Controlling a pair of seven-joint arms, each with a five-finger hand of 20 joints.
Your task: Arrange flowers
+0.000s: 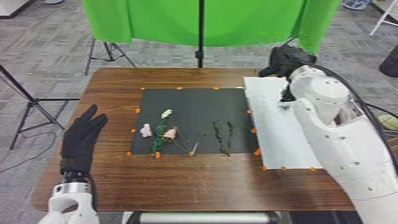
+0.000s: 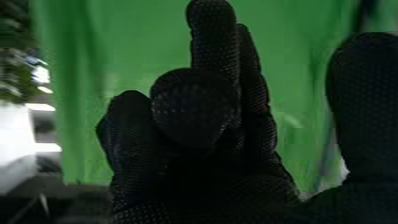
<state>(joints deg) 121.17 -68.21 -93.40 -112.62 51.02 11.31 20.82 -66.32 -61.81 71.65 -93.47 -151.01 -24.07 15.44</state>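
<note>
- In the head view, at the table's far right corner, just by the far end of the white sheet [image 1: 282, 125]: the right hand [image 1: 286, 61], at the end of an arm stretched forward over that sheet.
- The right hand is fairly closed, cannot tell whether holding anything; dark glove close up in the right wrist view, with the green curtain [image 1: 178, 25] behind.
- Over the table's left side, well apart from the flowers: the left hand [image 1: 82, 142], open and empty, fingers straight and pointing forward, slightly spread.
- On the black mat [image 1: 191, 102], in its left half: a white flower [image 1: 167, 113], farthest from the robot, above a leafy green stem [image 1: 160, 136] running toward the near edge.
- Left of that leafy stem, near the mat's left edge: a small pink flower [image 1: 146, 131].
- Just right of the leafy stem: a peach flower [image 1: 170, 134].
- Right of the peach flower, toward the mat's near edge: thin stems [image 1: 193, 148], too small to tell apart.
- Farther right on the mat, side by side and roughly lengthwise: two dark green stems [image 1: 221, 139].
- Right of the mat, along the brown table [image 1: 178, 182]: the white sheet, partly beneath the right arm.
- Around the edges of mat and sheet: small orange marks [image 1: 158, 155].
- Beyond the table: the green curtain, with a dark upright pole [image 1: 201, 30] before it.
</note>
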